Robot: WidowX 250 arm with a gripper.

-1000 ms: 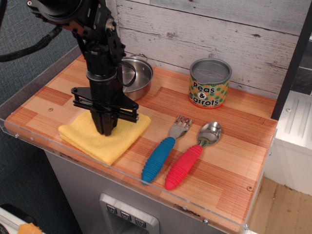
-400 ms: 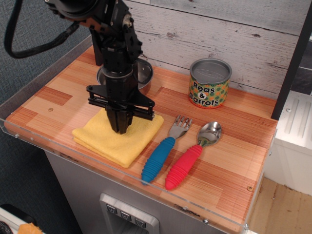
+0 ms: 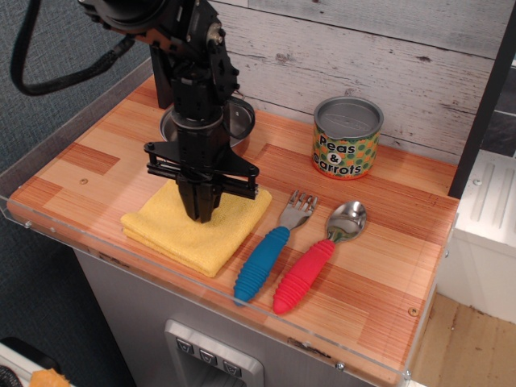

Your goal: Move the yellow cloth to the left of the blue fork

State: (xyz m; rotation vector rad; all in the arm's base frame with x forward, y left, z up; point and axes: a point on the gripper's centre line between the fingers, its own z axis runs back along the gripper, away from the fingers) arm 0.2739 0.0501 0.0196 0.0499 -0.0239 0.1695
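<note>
The yellow cloth [image 3: 171,233] lies flat on the wooden counter, just left of the blue fork [image 3: 264,260]; the cloth's right corner is close to the fork's tines. My gripper [image 3: 201,214] points straight down onto the middle of the cloth, with its fingers pressed together and pushing down on the fabric. The fork lies with its silver tines pointing away and its ribbed blue handle toward the front edge.
A red-handled spoon [image 3: 310,272] lies right of the fork. A steel pot [image 3: 239,119] stands behind my arm, partly hidden. A "Peas & Carrots" can [image 3: 347,138] stands at the back. A clear lip [image 3: 48,228] edges the counter's front and left.
The gripper has moved right with the cloth under it, a little closer to the fork. Since 0.4 s ago almost nothing has shifted.
</note>
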